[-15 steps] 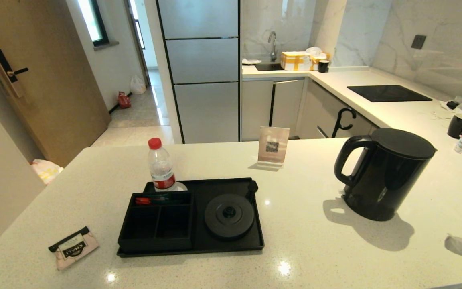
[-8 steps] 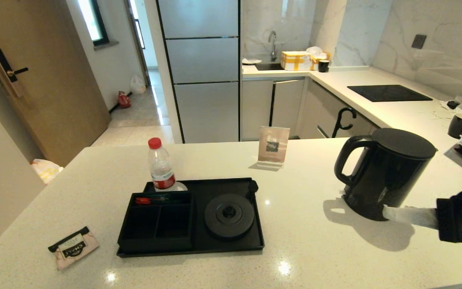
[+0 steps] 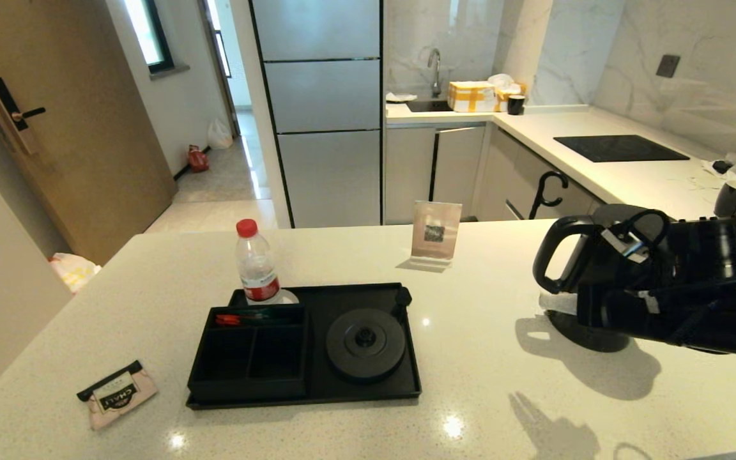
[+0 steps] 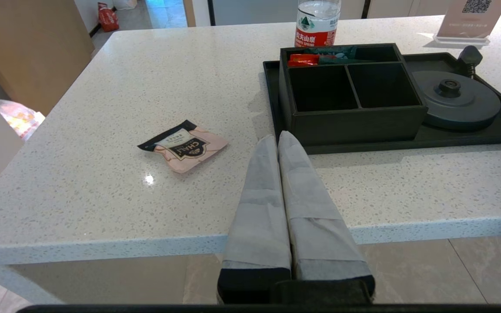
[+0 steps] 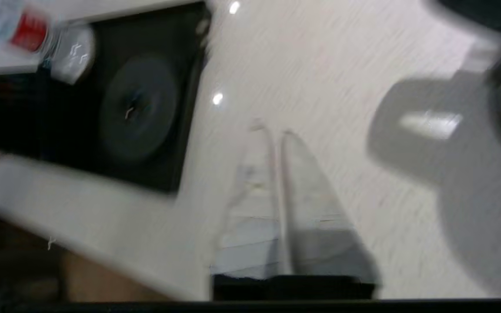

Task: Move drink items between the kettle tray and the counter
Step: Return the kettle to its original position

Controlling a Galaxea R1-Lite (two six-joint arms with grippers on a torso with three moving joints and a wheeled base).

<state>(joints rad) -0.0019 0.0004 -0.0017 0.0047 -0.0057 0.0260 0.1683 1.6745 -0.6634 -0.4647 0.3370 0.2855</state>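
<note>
Right tool (image 5: pixel 276 132) hanging above the bench (image 3: pixel 483 383), fingers pressed together and holding nothing, arm crossing in front of the kettle (image 3: pixel 563 255) at 3 o'clock of the head view. Kettle standing upright on the bench, well apart from the kettle tray (image 3: pixel 406 345), loop handle turned toward the tray. Left tool (image 4: pixel 278 138) waiting low at the near bench edge, fingers likewise together and empty, pointing at the tray's compartment box (image 4: pixel 355 117). Round kettle base (image 3: pixel 365 343) sitting bare in the tray. Tea sachet (image 3: pixel 117 394) lying flat on the bench at 9 o'clock of the tray. Water bottle (image 3: pixel 255 267) standing at the tray's far left corner.
</note>
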